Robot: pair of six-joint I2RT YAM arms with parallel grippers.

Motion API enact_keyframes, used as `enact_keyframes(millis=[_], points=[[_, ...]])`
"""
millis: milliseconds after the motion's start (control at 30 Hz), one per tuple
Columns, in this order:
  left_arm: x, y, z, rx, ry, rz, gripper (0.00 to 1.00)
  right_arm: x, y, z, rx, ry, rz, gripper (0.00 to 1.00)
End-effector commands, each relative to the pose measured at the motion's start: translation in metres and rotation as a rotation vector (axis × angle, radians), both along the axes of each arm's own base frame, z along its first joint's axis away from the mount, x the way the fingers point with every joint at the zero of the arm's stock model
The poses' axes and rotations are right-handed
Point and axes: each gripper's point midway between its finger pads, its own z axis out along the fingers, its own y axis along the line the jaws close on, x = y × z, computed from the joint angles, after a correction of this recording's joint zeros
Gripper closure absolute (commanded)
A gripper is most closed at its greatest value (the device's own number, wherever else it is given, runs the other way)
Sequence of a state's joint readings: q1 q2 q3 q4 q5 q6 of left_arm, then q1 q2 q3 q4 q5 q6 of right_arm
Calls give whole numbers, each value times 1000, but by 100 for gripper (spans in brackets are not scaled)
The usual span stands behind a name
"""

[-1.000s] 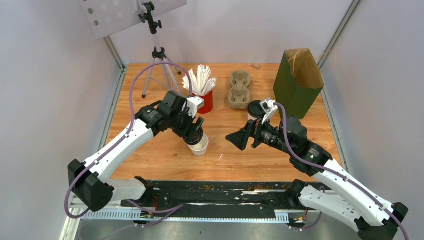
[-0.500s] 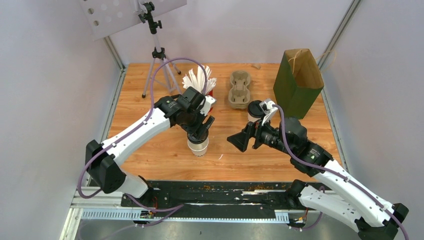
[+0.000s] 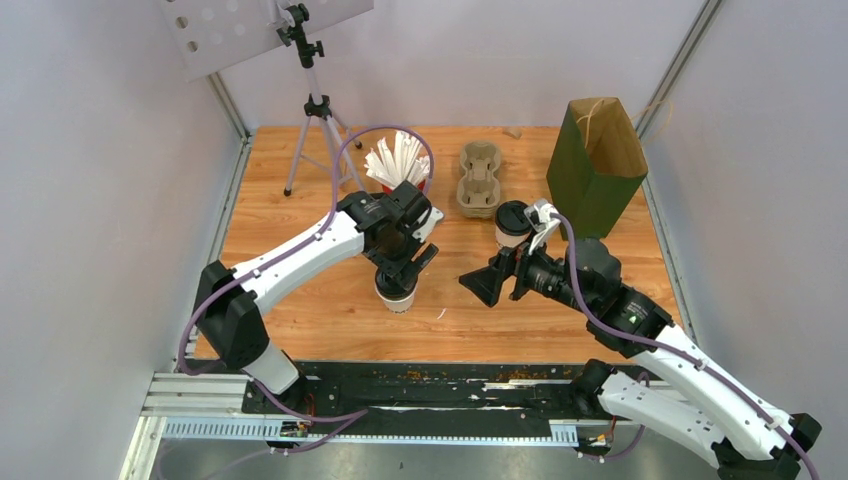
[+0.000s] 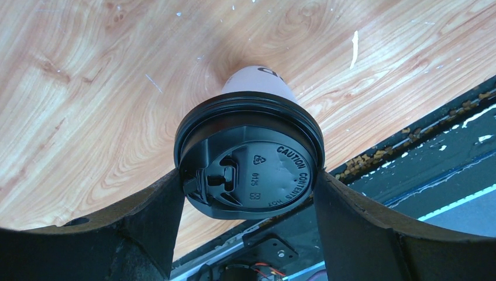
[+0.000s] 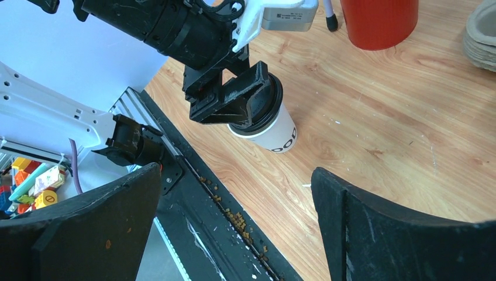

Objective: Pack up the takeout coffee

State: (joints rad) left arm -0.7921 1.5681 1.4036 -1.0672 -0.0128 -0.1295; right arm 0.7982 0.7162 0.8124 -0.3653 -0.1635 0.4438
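Left wrist: left pincer [image 4: 248,180] clamps near cup [image 4: 257,146]; top: second cup [image 3: 512,222].

Top view: left gripper [image 3: 402,272] hides only part of the lid of the cup [image 3: 397,298]; I cannot read its half-hidden side print [image 5: 290,139].

Bright, even light falls from overhead, and the top external view is sharp across the wooden table [image 3: 300,220], with only faint, soft-edged shadows on it. In the left wrist view the black lid [image 4: 251,167] of the coffee cup [image 4: 257,85] carries a dull sheen (its embossed lettering stays legible), while the fingers [image 4: 134,234] of the left gripper [image 4: 248,181] sit dark and soft close to the lens. The right gripper [image 5: 237,172] frames its view with near-black, blurred fingers [image 5: 403,228]. The wood grain beyond is crisp, and the pale wall [image 5: 64,52] reads a flat bluish white.
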Motion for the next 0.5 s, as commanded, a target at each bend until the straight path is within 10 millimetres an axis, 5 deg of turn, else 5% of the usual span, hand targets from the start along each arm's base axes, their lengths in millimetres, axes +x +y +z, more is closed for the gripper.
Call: enact_keyframes(millis=[0, 467], points=[[2, -4, 7, 19, -11, 0, 21, -1, -8, 21, 15, -63, -16, 0], [-5, -5, -2, 65, 38, -17, 20, -3, -15, 16, -4, -66, -35, 0]])
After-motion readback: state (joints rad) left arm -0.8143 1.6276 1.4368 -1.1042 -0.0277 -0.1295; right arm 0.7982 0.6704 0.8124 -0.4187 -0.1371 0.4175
